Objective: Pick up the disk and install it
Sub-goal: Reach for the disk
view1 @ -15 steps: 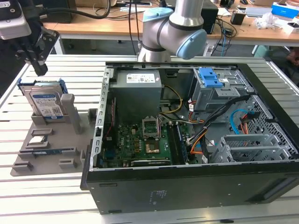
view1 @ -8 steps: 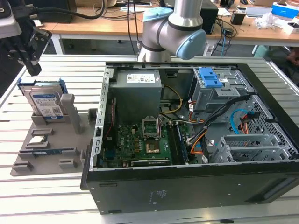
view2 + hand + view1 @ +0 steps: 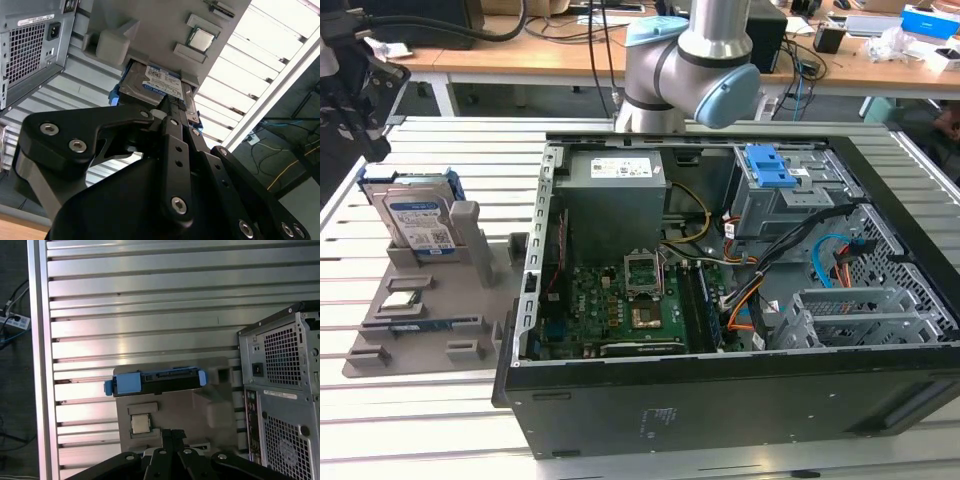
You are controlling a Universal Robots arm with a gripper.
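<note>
Disk (image 3: 417, 222) upright in holder (image 3: 430, 300). Gripper (image 3: 172, 434) near holder, jaws look clenched, empty. Disk likely stiff, heavyish, shock-sensitive; grip blue side edges.

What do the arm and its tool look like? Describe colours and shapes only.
The silver-grey tubular arm has rounded joints with light blue caps. The matte black metal tool is built of flat linkage bars joined by silver screws.

1. My arm (image 3: 720, 25): silver-grey tubing with light blue joint caps (image 3: 725, 100).
2. My gripper (image 3: 171, 106): matte black linkage bars and angular plates.
3. My fasteners: silver hex-socket screws (image 3: 178, 203) at the linkage pivots.
</note>
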